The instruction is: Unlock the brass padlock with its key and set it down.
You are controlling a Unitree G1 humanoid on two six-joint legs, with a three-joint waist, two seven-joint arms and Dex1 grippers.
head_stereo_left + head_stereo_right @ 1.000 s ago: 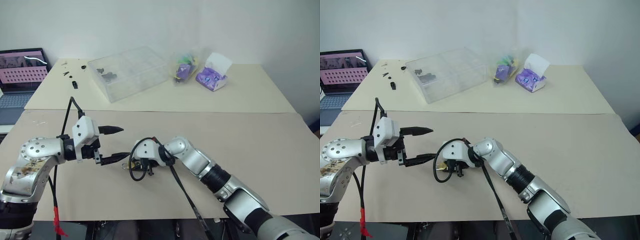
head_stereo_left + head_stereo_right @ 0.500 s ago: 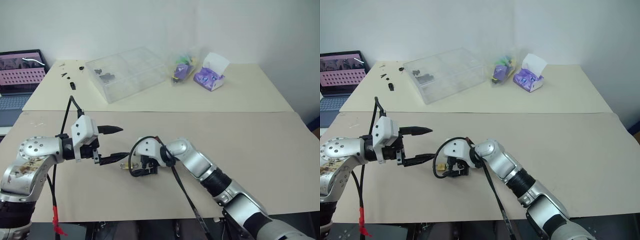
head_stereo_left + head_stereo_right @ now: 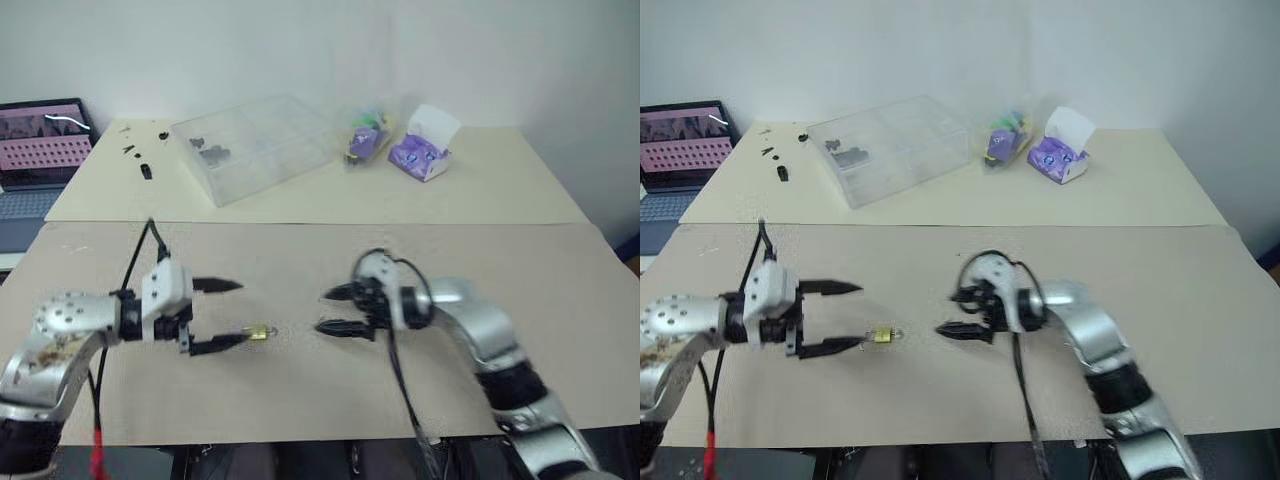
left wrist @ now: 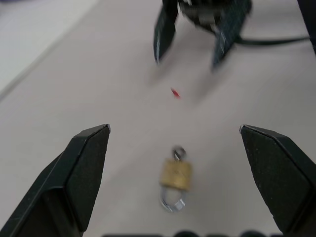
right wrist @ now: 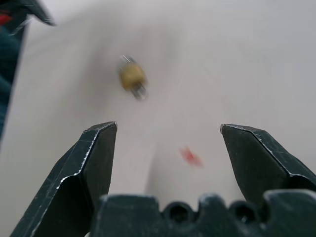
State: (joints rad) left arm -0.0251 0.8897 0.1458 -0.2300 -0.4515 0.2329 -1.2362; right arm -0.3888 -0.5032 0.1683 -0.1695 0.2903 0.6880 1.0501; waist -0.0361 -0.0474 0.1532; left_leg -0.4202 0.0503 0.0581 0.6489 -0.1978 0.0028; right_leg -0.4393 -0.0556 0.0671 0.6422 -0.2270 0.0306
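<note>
I am seeing the padlock [image 3: 259, 332] lying free on the table [image 3: 520, 270] between my left gripper [image 3: 230, 313] and right gripper [image 3: 333, 310], both gaping and holding nothing, while the wrist cameras are picking out a red speck, perhaps the key [image 4: 175, 93], beside it.

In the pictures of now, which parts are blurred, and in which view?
Left eye view: the right claw is smeared by motion. Left wrist view: the brass padlock is blurred; the other claw beyond it is soft. Right wrist view: padlock and a small red speck are blurred.
</note>
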